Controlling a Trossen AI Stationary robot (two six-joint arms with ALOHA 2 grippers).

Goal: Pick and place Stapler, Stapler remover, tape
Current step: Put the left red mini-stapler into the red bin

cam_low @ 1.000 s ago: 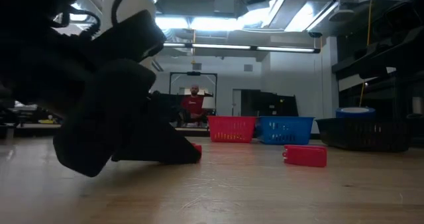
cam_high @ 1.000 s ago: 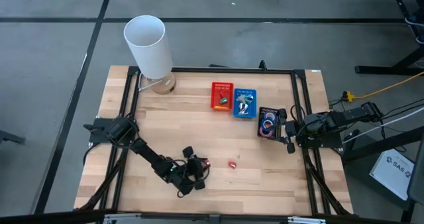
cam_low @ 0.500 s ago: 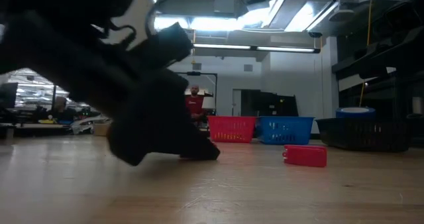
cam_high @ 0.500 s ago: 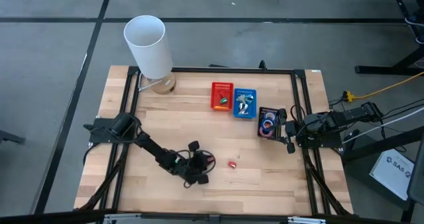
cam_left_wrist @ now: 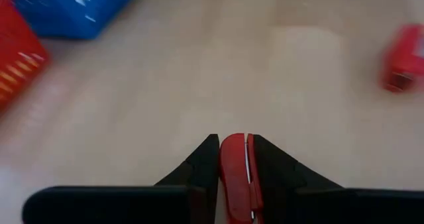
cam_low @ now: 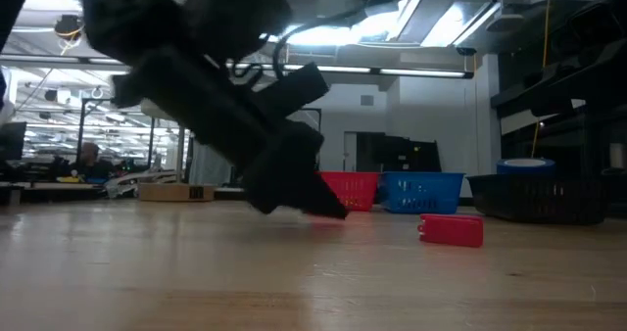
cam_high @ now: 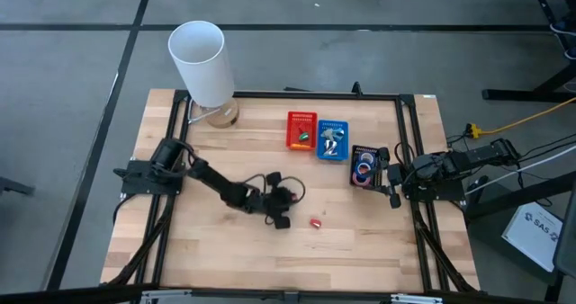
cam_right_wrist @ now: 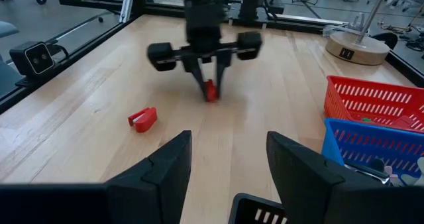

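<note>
Your left gripper (cam_high: 290, 195) is clamped narrow on a small red stapler (cam_left_wrist: 233, 177), held between the fingers just above the middle of the table (cam_high: 216, 250), so the step in hand reads as the carry after a pick. The next move likely calls for swinging it toward the bins at the far side and lowering before you let go; which bin takes it you cannot tell from here. Count: one red piece in the grip, one second red stapler-like piece (cam_high: 316, 222) lying loose on the wood just beside the gripper. Three bins in a row: one red basket (cam_high: 301, 129), one blue basket (cam_high: 332, 139), one black tray (cam_high: 364, 166) holding tape rolls, number unclear. One white lamp (cam_high: 200, 61) at the far left corner. Your right gripper (cam_high: 393, 180) waits with jaws half open, just beside the black tray, holding nothing.
</note>
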